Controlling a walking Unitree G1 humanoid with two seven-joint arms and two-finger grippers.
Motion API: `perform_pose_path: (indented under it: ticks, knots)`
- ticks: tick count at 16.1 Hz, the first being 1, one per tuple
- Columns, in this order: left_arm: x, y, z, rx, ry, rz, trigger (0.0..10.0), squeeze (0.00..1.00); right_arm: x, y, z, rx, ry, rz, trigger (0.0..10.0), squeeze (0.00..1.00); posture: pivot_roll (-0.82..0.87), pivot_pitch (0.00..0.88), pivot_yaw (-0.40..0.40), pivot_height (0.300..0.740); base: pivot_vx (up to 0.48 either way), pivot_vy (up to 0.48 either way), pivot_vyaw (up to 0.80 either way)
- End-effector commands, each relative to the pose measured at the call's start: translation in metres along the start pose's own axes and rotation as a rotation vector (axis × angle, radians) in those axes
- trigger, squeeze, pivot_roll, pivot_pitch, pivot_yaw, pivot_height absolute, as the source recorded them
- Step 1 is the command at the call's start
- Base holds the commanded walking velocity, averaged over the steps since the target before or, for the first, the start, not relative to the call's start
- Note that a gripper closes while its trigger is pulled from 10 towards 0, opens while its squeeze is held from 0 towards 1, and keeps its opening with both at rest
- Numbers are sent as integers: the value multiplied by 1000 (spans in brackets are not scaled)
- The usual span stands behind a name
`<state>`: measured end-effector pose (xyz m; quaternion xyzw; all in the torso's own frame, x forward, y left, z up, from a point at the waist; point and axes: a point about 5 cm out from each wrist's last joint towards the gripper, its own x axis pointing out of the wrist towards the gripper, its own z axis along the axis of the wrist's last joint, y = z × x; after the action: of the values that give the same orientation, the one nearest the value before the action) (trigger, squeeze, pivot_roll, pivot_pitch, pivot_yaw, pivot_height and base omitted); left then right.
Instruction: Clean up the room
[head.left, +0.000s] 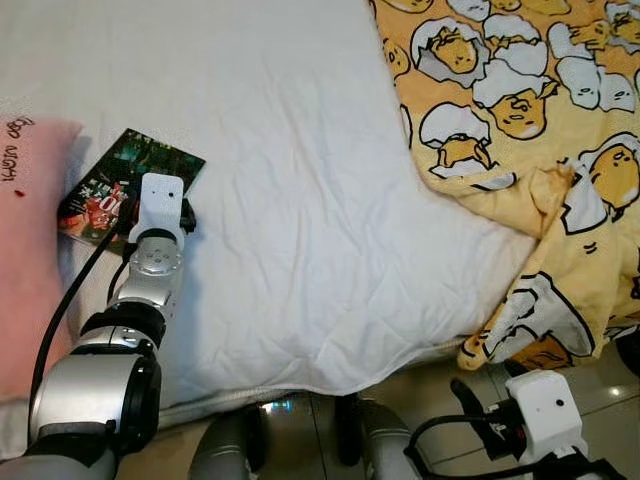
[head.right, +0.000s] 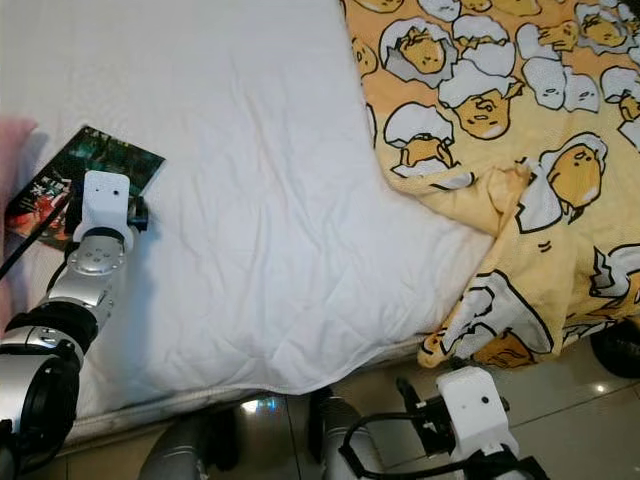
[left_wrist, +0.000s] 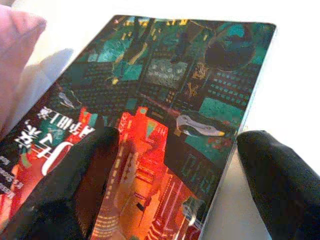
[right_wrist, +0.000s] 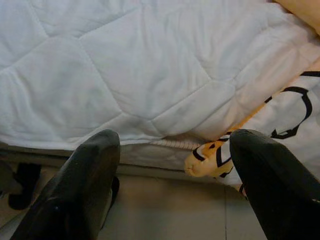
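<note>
A dark book (head.left: 152, 160) with a green and red cover lies flat on the white quilted bed (head.left: 300, 200), close to its left side. My left gripper (left_wrist: 175, 150) is open right over the book's near end. One black finger (left_wrist: 75, 190) rests over the cover (left_wrist: 175, 85); the other finger (left_wrist: 280, 180) is off the book's edge, above the sheet. My right gripper (right_wrist: 172, 155) hangs open with nothing in it, low by the bed's front edge, above the floor.
A yellow blanket (head.left: 520, 100) printed with cartoon eggs covers the bed's right side and droops over the front edge. A pink pillow (head.left: 30, 250) lies just left of the book. Beige tiled floor (head.left: 420, 400) runs along the bed's front.
</note>
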<state>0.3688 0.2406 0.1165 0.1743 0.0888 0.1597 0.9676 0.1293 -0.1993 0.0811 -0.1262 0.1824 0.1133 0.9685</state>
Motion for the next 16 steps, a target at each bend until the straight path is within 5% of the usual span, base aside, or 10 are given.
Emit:
perform_pose_path:
  ticks: [1,5,9,10,11,16]
  knots:
    - [-4,0,-18,27,80,-38,10000,0,-3,-1,-2,-4,22,9,10000,0,-353,336,-92,740,0,0,0]
    - [-7,-5,-32,-118,222,-71,10000,0,1,-1,-3,-10,26,23,10000,0,-340,331,-95,740,0,0,0]
    - [-5,-7,-23,211,114,-131,10000,0,4,-2,-2,-24,16,21,10000,0,-341,320,-88,740,0,0,0]
    - [-7,-7,-31,239,149,-151,902,0,5,-1,-2,-25,18,24,10000,0,-340,319,-88,740,0,0,0]
    - [-10,-7,-39,236,192,-164,0,0,6,-1,-2,-26,17,27,10000,0,-339,318,-88,740,0,0,0]
    - [-13,-9,-47,101,269,-156,0,0,8,-2,-3,-33,20,29,10000,0,-340,314,-87,740,0,0,0]
